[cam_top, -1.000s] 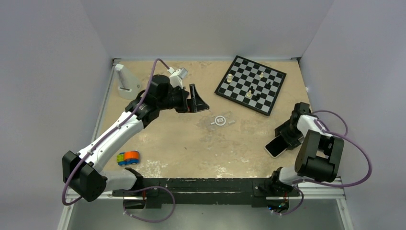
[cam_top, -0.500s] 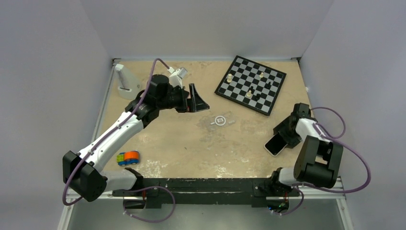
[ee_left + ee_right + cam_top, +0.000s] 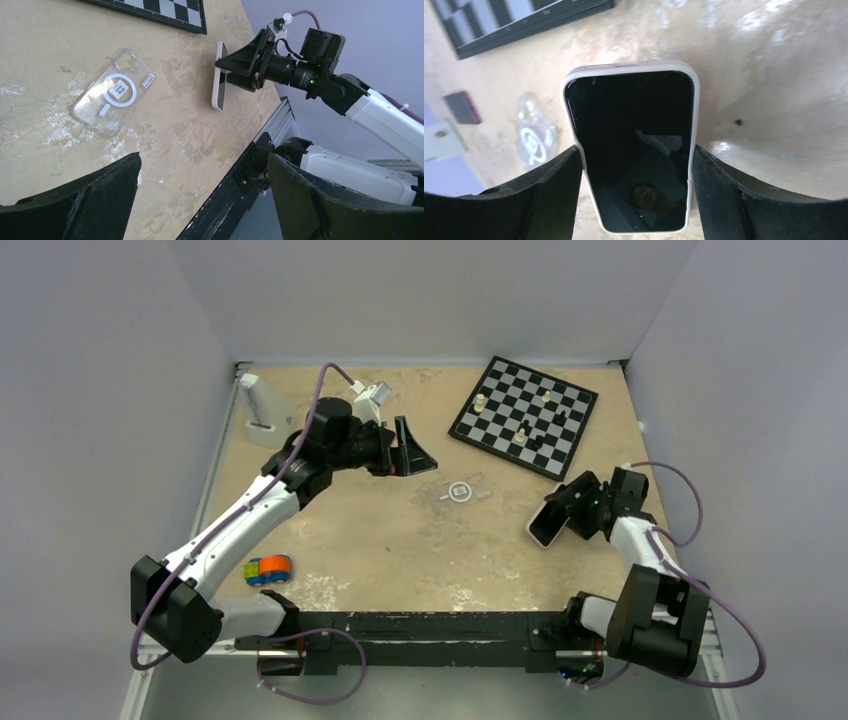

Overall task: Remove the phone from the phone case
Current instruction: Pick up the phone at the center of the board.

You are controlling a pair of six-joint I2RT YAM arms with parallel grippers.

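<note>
Sandy, scuffed tabletop (image 3: 380, 540) inside grey walls is what you are working on. The clear phone case (image 3: 461, 491) lies flat near the middle of the top view. You can see the tabletop through it, so it looks empty.

The phone (image 3: 545, 524) is at centre right of that view, tipped up on edge, in the right gripper (image 3: 638, 185). The jaws are pressed against its two long sides, and the dark screen faces the wrist camera. You cannot tell from these views whether its lower end touches the table.

The left gripper (image 3: 413, 453) hovers at upper centre with its jaws spread wide and nothing between them.

Judging by this, the phone has just been picked up and you are at the lifting step. The phone's pale rim could be its own body or another shell; I cannot tell which. Your next move calls for lifting the phone and carrying it towards the left gripper, still held.

Counted:
- one phone
- one phone case
- one chessboard (image 3: 524, 417) at upper right, with chess pieces too small to count
- one toy car (image 3: 268, 569) at lower left
- one white stand (image 3: 262, 410) at upper left
- two arms
</note>
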